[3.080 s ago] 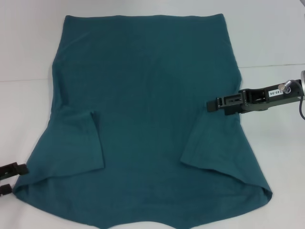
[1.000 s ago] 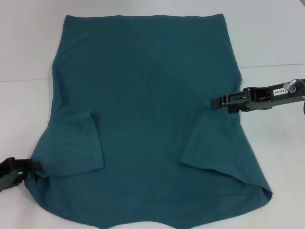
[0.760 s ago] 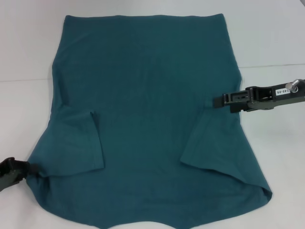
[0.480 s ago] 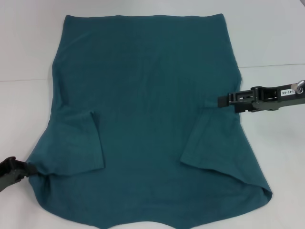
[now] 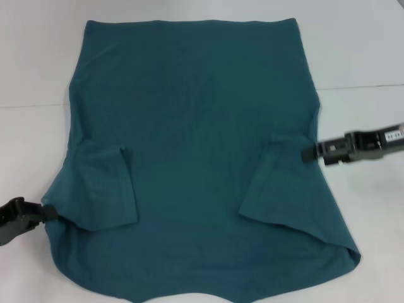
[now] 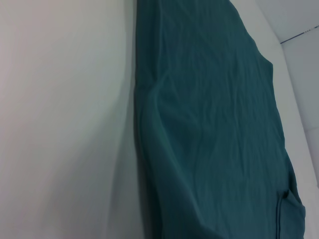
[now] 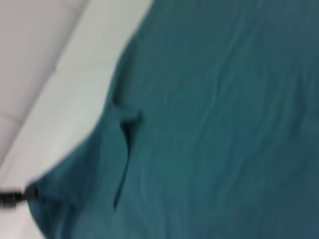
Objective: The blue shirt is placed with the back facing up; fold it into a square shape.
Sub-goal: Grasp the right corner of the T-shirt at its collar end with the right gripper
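Because the fold has to start from a flat garment, the blue shirt (image 5: 196, 158) lies spread back-up over most of the white table (image 5: 360, 50), with its hem at the far edge and its collar end nearest the robot, running off the bottom of the head view. Both short sleeves are already turned inward onto the body — one on the robot's left, one on its right — so the outline is closer to a plain panel, which suits a square fold.

The left gripper (image 5: 39, 213) sits low at the near left side, its dark fingers pressed together on the shirt's edge just below the folded sleeve; the cloth bunches into a small pucker where it is pinched, which suggests a real hold rather than mere contact. From the right wrist view the same pinch shows as a dark tip at the shirt's corner. I judge this grip is taken there so the left side can be lifted and carried across.

The right gripper (image 5: 310, 152) reaches in from the right at mid-height, its tip hovering above the shirt's right edge near the other sleeve fold. Its fingers are spread, not closed on the fabric.
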`<action>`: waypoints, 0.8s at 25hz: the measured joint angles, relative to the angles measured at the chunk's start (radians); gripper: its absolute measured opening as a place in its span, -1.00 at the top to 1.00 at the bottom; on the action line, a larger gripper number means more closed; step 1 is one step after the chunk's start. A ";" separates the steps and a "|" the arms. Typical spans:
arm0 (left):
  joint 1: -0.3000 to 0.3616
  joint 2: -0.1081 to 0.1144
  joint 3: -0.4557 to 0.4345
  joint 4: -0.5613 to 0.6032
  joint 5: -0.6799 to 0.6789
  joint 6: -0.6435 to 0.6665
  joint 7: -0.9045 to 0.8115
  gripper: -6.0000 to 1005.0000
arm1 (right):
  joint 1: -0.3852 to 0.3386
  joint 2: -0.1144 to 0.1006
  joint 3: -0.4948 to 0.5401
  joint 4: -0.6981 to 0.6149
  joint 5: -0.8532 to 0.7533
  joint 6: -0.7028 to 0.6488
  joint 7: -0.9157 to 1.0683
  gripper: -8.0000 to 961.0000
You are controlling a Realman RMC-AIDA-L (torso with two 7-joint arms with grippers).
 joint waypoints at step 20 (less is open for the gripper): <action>-0.005 0.000 0.003 -0.007 0.005 -0.038 0.002 0.99 | -0.022 -0.019 -0.020 -0.003 -0.252 -0.157 -0.006 -0.92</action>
